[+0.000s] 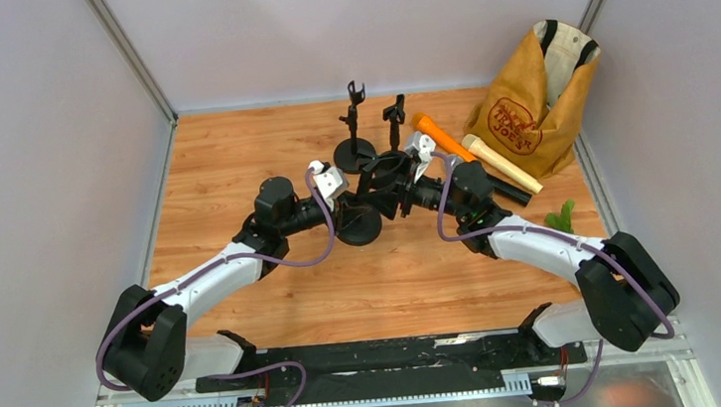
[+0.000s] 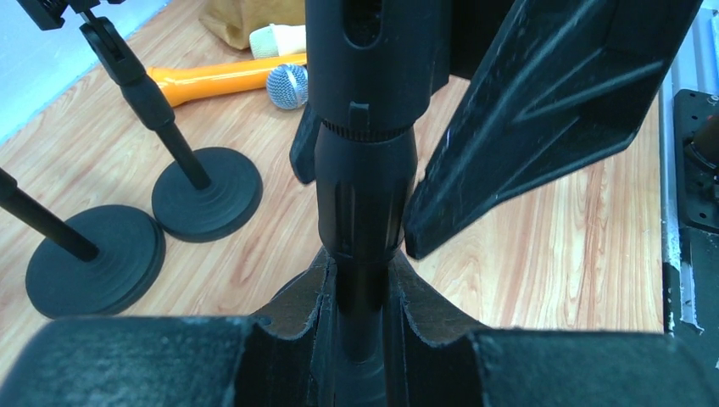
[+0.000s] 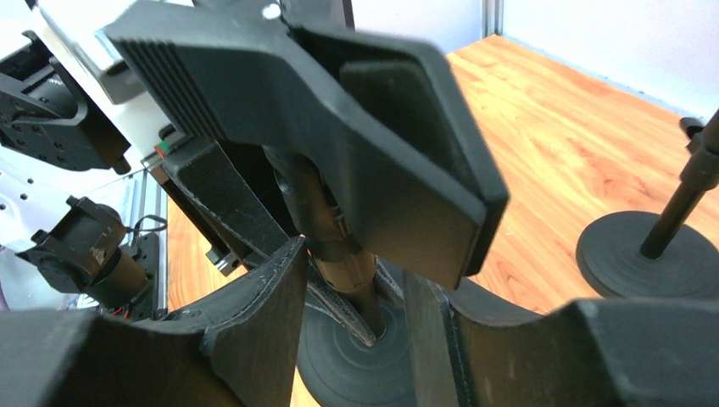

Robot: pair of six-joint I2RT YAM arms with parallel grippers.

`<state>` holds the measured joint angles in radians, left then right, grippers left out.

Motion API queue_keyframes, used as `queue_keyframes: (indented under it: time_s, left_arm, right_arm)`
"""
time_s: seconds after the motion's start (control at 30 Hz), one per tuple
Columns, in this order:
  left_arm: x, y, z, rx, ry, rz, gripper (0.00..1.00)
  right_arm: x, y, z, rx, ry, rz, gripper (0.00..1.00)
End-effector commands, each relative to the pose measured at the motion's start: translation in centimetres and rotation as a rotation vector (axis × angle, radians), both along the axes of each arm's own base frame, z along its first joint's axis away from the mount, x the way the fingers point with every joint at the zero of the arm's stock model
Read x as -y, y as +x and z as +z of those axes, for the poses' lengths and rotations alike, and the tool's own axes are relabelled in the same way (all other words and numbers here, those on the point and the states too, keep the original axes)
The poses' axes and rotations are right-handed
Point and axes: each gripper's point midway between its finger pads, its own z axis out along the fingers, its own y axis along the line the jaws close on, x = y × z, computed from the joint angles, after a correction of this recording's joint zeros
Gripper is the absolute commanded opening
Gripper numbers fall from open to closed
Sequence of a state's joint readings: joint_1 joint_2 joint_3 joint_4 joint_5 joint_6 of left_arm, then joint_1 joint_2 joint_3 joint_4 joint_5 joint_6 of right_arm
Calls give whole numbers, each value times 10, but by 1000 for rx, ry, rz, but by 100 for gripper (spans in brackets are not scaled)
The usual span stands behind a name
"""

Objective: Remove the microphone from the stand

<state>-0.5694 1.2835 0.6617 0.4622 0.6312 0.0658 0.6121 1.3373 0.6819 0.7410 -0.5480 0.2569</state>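
Observation:
A black microphone stand (image 1: 359,226) stands mid-table. My left gripper (image 2: 360,292) is shut on its thin pole (image 2: 363,297) well above the round base (image 3: 356,365). Above the pole is a thicker black sleeve (image 2: 365,195) and a slotted black cylinder (image 2: 365,51); I cannot tell whether that is the microphone or its clip. My right gripper (image 3: 352,280) is open, and its fingers (image 2: 543,110) straddle the sleeve closely, with narrow gaps on both sides. In the top view the two grippers meet over the stand, left (image 1: 342,205) and right (image 1: 389,183).
Two other stands (image 1: 355,152) (image 1: 393,113) stand behind, with no microphone in their clips. An orange microphone (image 1: 442,136) and a beige one (image 1: 502,162) lie at the right by a tan bag (image 1: 531,97). A green object (image 1: 562,216) lies beside the right arm.

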Motion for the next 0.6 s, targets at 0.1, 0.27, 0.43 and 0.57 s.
queue_keyframes:
  time_s: [0.1,0.27,0.43,0.57]
  left_arm:
    - [9,-9,39,118,-85,-77,0]
    - [11,-15,40,119,-88,-110,0]
    - [12,-21,40,116,-90,-147,0]
    - [15,-33,39,107,-92,-213,0]
  right_arm:
    - [-16,-6,11,36,19,48,45]
    - [-15,-5,15,48,20,37,29]
    - [-13,-8,20,74,20,43,19]
    - [-13,-15,23,102,17,80,12]
